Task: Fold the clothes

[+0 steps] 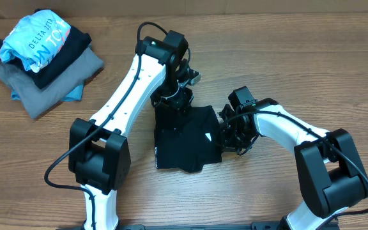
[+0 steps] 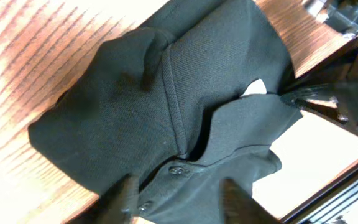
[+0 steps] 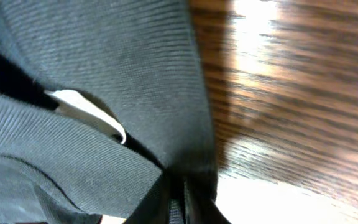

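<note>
Black polo shirt (image 1: 183, 137) lies partly folded mid-table (image 1: 299, 51), between the two arms. Left gripper (image 1: 179, 99) sits over its far edge by the button placket, fingers (image 2: 234, 198) spread apart, nothing pinched. Right gripper (image 1: 227, 133) is at the shirt's right edge, fingers nearly together, clamped on a fabric fold. Clothes pile (image 1: 43, 57) in the far-left corner.

Robot lab bench, set up for handling clothes

Two white-and-black robot arms, the left arm (image 1: 130, 83) and the right arm (image 1: 286, 128), stand at the near edge of a bare wood-grain table (image 1: 299, 51). A loose cable (image 1: 46, 176) hangs exposed, a black polo shirt (image 1: 187, 137) lies between the arms, and a pile of folded garments (image 1: 43, 57) sits in one corner.
</note>
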